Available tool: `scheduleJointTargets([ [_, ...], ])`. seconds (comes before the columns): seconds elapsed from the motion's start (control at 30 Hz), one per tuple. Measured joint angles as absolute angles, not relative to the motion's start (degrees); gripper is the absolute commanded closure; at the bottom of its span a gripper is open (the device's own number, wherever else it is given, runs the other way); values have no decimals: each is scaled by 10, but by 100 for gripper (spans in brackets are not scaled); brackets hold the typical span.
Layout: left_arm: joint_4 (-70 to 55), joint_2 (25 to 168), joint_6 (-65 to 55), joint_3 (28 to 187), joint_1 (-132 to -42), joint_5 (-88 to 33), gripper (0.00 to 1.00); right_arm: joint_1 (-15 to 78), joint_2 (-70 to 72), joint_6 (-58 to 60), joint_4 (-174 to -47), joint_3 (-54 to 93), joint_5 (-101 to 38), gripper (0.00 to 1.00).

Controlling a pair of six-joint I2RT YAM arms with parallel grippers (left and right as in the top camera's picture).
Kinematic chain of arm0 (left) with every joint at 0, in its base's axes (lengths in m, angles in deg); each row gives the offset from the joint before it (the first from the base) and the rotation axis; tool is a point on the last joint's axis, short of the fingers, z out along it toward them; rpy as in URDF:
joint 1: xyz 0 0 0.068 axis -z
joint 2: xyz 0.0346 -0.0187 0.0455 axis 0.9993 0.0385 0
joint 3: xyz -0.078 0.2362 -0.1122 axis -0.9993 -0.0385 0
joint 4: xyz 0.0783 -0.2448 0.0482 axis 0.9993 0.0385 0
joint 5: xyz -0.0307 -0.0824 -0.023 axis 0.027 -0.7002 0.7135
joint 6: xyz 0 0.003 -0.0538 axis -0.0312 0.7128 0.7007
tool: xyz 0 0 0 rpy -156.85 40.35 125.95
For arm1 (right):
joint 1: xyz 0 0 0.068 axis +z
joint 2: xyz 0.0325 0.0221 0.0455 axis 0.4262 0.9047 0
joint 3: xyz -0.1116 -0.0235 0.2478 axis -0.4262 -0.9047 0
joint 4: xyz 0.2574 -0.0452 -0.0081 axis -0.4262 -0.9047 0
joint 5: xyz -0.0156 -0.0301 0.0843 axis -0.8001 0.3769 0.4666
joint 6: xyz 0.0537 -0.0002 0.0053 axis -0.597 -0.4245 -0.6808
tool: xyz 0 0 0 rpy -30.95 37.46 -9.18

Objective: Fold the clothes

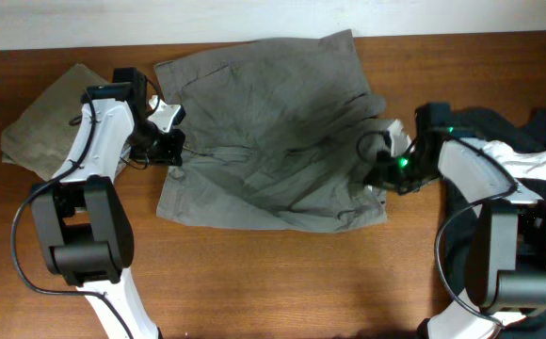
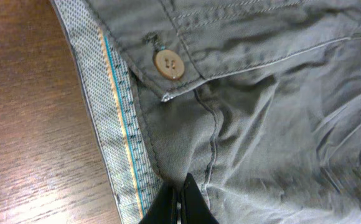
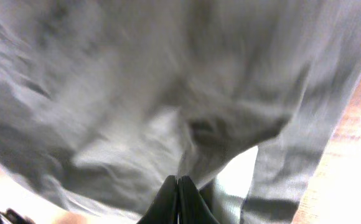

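Note:
Grey-green shorts (image 1: 273, 132) lie crumpled in the middle of the wooden table, waistband to the left. My left gripper (image 1: 174, 146) is shut on the shorts' waistband edge; the left wrist view shows the jaws (image 2: 180, 193) pinching the fabric beside the patterned inner band (image 2: 121, 124) and a beige button (image 2: 169, 64). My right gripper (image 1: 378, 169) is shut on the shorts' right side; the right wrist view shows the closed jaws (image 3: 178, 193) holding a lifted fold of grey cloth (image 3: 168, 93).
A folded olive garment (image 1: 42, 118) lies at the far left behind the left arm. A pile of dark and white clothes (image 1: 527, 151) sits at the right edge by the right arm. Bare wood (image 1: 282, 282) lies in front of the shorts.

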State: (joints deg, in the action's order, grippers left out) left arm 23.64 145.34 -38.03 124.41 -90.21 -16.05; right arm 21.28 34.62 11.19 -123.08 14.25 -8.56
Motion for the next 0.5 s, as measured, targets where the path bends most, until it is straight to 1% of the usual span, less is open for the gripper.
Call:
scheduleJointTargets([
  [0.03,237,1453,-381,1244,-903,-157,100,212,343,99,-1230,162,-85,96],
  [0.1,235,1453,-381,1244,-910,-153,100,211,334,59,-1182,197,-82,96],
  [0.13,234,1453,-381,1244,-913,-151,100,211,331,38,-1154,201,-83,96],
  [0.23,234,1453,-381,1244,-915,-133,100,211,339,-14,-1122,202,-103,96],
  [0.27,236,1453,-381,1244,-915,-128,100,211,345,-20,-1122,202,-107,91],
  [0.33,238,1453,-381,1244,-915,-122,100,211,363,-12,-1170,204,-118,69],
  [0.37,240,1453,-381,1244,-915,-121,100,211,368,2,-1199,204,-125,60],
  [0.4,241,1453,-381,1244,-915,-120,100,211,371,19,-1226,203,-134,57],
  [0.43,241,1453,-381,1244,-915,-119,100,211,372,35,-1248,197,-147,50],
  [0.5,242,1453,-381,1244,-915,-119,100,210,373,59,-1268,169,-178,49],
])
